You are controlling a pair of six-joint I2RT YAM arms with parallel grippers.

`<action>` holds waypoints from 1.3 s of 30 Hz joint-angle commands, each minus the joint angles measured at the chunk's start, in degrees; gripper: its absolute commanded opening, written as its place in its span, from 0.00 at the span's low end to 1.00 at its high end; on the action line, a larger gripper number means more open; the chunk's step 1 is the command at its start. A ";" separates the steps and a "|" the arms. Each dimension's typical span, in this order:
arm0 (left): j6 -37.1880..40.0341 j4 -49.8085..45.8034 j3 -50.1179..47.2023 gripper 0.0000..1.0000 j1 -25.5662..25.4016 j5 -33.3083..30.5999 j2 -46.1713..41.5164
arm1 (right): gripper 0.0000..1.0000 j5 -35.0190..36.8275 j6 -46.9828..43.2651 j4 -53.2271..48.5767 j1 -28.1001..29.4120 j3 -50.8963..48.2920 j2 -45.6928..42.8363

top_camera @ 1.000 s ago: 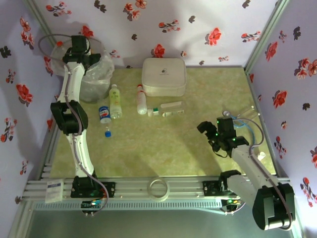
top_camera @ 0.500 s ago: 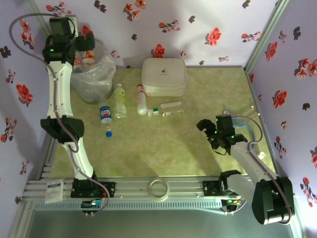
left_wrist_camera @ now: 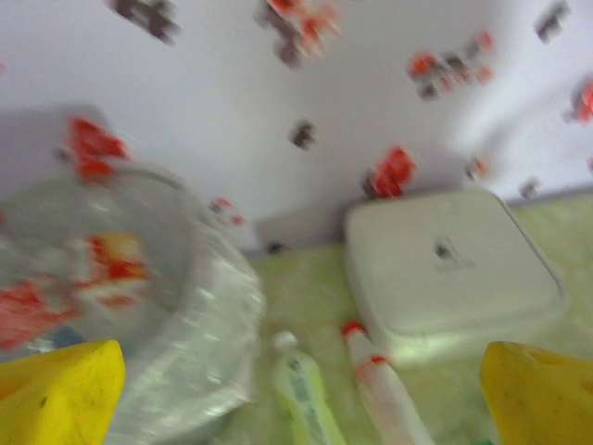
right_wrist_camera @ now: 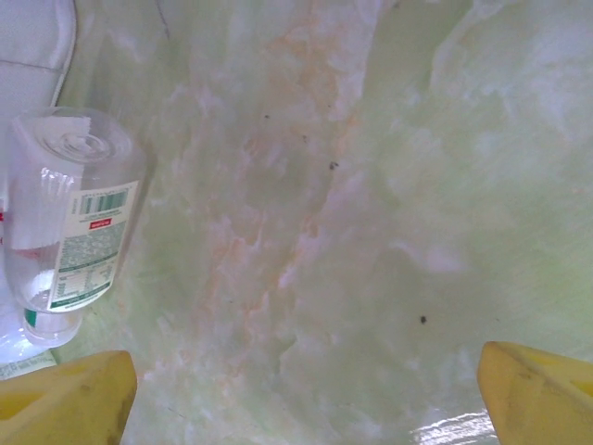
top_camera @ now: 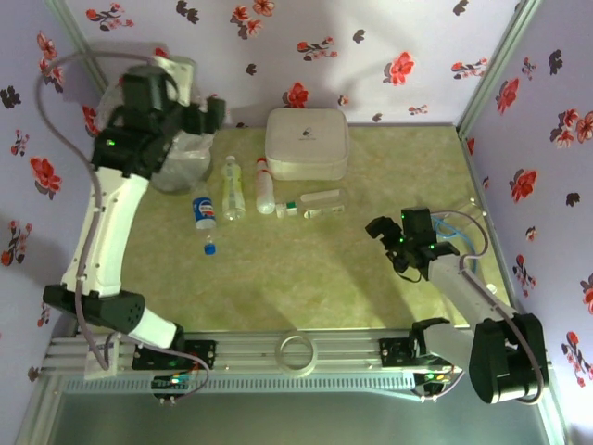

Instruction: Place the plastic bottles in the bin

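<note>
My left gripper [top_camera: 206, 113] hangs open and empty, high beside the bin [top_camera: 178, 159], a round translucent wastebasket with a crinkly bag. In the left wrist view, blurred red-labelled bottles [left_wrist_camera: 102, 269] lie inside the bin [left_wrist_camera: 199, 343]. On the table right of it lie a pale green bottle [top_camera: 233, 188] [left_wrist_camera: 306, 403], a red-capped bottle [top_camera: 264, 185] [left_wrist_camera: 382, 394], a blue-labelled bottle [top_camera: 204, 210] and a clear bottle [top_camera: 318, 200]. My right gripper [top_camera: 383, 232] is open, low over bare table, with that clear bottle [right_wrist_camera: 69, 213] ahead to its left.
A white rounded-square box [top_camera: 307, 141] [left_wrist_camera: 454, 269] sits at the back against the flowered wall. A blue cap [top_camera: 210, 247] sits on the front end of the blue-labelled bottle. A white ring [top_camera: 296, 350] rests on the front rail. Walls close both sides.
My left arm has risen by the bin, shifted slightly right and turned toward the table. The bottles by the bin shifted slightly right. My right gripper crept slightly toward the back.
</note>
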 commanded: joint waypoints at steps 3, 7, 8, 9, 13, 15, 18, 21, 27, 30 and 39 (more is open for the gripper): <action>-5.76 6.88 -13.10 0.97 -8.04 -2.27 2.10 | 0.96 0.65 0.05 0.66 0.62 1.46 0.35; -3.93 10.76 -16.20 0.98 -12.24 -2.33 7.61 | 0.96 0.48 0.07 0.69 0.57 1.12 0.40; -1.61 11.58 -16.13 0.98 -13.52 -1.84 9.47 | 0.96 0.40 -0.01 0.60 0.57 0.98 0.42; 2.28 12.20 -15.95 0.99 -14.79 -0.48 11.67 | 0.96 0.39 -0.02 0.56 0.60 0.82 0.21; 12.91 9.94 -11.49 1.00 -17.62 7.32 20.46 | 0.96 0.33 0.59 -0.08 0.54 0.10 -1.80; 16.25 8.52 -8.44 1.00 -18.04 10.83 24.53 | 0.96 1.18 0.76 -0.88 0.52 -0.23 -3.37; 18.71 6.00 -3.33 1.00 -18.29 15.97 30.35 | 0.96 2.10 0.72 -2.56 0.44 -0.52 -5.71; 20.74 4.59 0.26 1.00 -19.19 17.56 34.98 | 0.96 2.73 0.43 -4.29 0.23 -0.93 -7.77; 22.17 1.85 6.13 1.00 -20.15 17.47 42.69 | 0.96 3.47 0.73 -6.36 -0.05 -2.65 -11.27; 22.04 1.20 7.73 1.00 -20.32 17.45 45.31 | 0.96 3.30 0.78 -6.45 -0.19 -2.67 -11.40; 23.16 0.39 6.69 1.00 -21.44 14.98 48.30 | 0.96 3.20 0.99 -5.94 -0.34 -2.43 -10.70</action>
